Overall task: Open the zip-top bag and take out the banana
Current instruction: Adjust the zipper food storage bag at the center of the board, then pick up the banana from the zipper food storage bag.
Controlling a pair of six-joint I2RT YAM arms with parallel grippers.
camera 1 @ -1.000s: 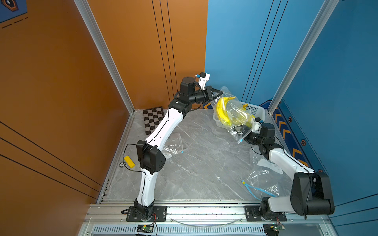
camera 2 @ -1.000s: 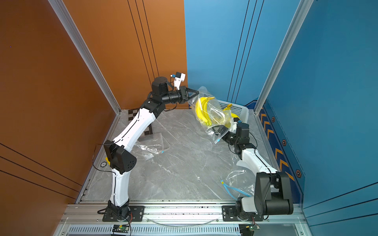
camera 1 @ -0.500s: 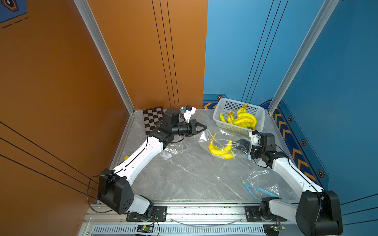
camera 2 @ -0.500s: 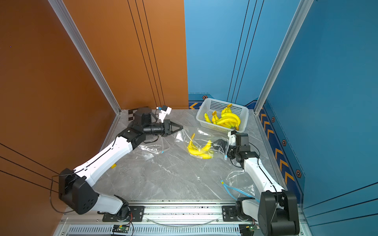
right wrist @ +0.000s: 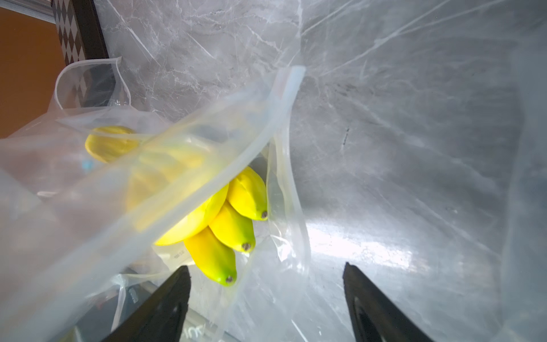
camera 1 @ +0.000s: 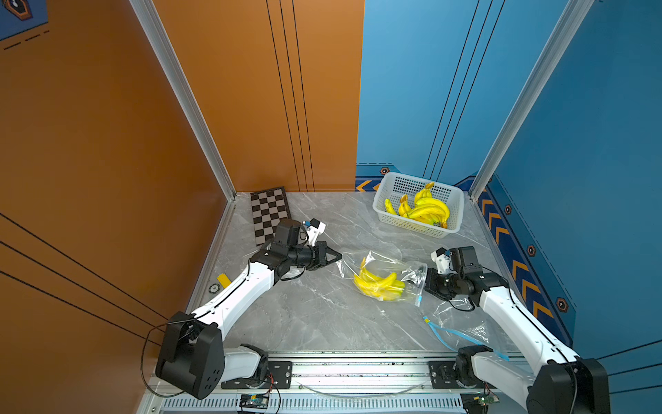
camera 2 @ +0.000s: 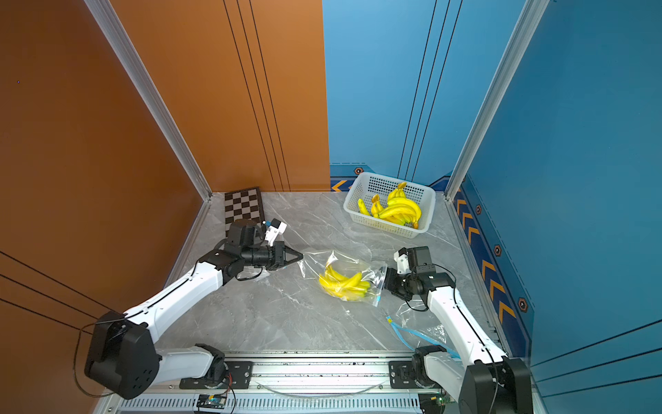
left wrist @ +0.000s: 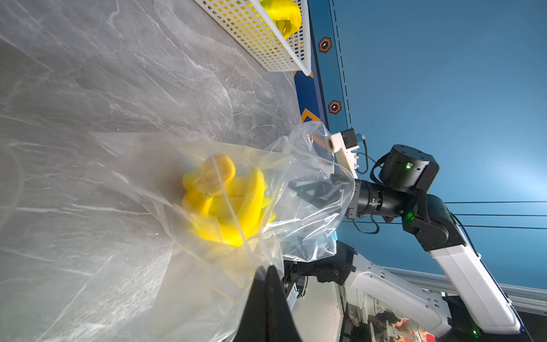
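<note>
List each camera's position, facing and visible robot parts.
Top views: high over the front rail, looking down on the table; left arm and right arm show, zip-top bag between them.
Left wrist: on the left arm, facing across the table at the right arm; the shut left end effector pinches the bag.
Right wrist: low, facing the bananas in the bag mouth; the open right end effector frames them.
Shared: every view shows the bagged bananas.
</note>
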